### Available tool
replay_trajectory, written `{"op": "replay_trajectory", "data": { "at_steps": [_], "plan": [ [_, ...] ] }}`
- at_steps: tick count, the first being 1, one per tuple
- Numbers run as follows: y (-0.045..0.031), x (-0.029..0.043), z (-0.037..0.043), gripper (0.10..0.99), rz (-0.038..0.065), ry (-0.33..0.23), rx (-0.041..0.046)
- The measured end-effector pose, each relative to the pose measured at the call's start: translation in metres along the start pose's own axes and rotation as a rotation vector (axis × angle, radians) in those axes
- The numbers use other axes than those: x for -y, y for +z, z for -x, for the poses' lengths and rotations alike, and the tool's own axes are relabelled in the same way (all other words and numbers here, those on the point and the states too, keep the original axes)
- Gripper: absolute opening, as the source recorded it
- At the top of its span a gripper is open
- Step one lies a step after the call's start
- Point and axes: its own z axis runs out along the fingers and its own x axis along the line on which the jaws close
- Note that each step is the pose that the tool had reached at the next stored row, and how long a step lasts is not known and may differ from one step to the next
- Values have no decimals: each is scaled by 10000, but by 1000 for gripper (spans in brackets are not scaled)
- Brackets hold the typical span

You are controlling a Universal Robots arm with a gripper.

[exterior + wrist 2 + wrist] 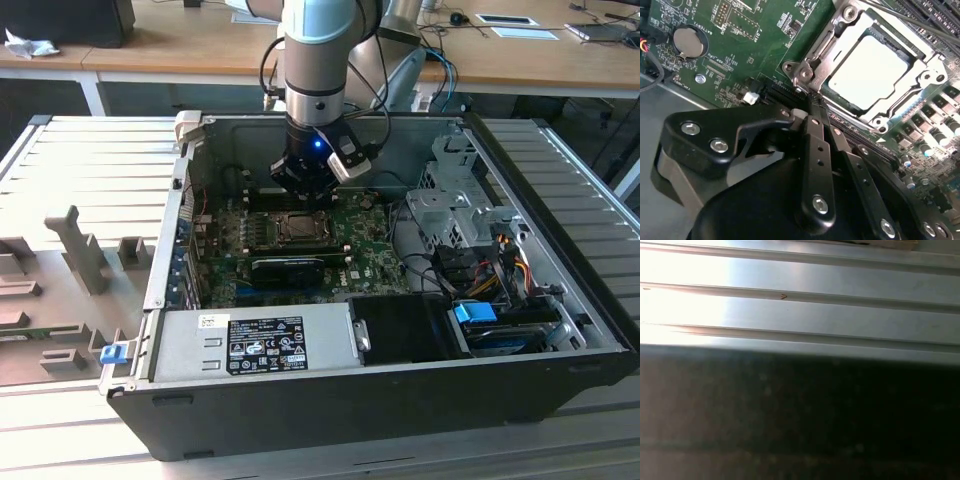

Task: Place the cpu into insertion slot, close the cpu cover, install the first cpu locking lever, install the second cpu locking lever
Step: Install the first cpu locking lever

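– Where is the gripper point(303, 200)?
– It hangs on the arm point(318, 60) inside the open computer case point(330, 400), over the far part of the green board point(375, 250). In the second wrist view its two black fingers point(815, 150) are pressed together at the tips, and I see nothing between them. The tips sit just beside one corner of the insertion slot point(803, 75).
– And the cpu?
– The cpu point(871, 70) lies flat in the slot, pale face up. The cpu cover point(837, 35) is down on it, so the pale face shows through the square window.
– What do you see from the exterior view's left to its right?
– Grey holders point(85, 255) stand on the ribbed silver table point(90, 160). A small blue clip point(113, 352) sits at the case's near corner. Next comes the grey power box point(255, 340) along the near wall. Behind it lies a long black card point(288, 267), and the slot is just behind that, under the gripper. Then come a silver drive cage point(450, 200) by the far right corner, and coloured wires point(505, 265) and a blue tab point(475, 312) near the right wall.
– Anything else on the board?
– A round silver battery point(688, 41), well apart from the slot.
– And the first wrist view?
– The table's bright ribs run beside a dark band point(800, 415); I cannot tell what the band is.
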Motion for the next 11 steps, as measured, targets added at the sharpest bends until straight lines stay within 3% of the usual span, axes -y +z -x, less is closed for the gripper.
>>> {"op": "replay_trajectory", "data": {
  "at_steps": [2, 6, 8, 11],
  "plan": [
    [2, 2, 0, 106, 32, 0, 2],
    [5, 0, 1, 106, 231, 8, 18],
    [-14, -3, 3, 106, 245, 8, 28],
    [-113, -7, 5, 106, 228, 8, 18]
  ]
}}
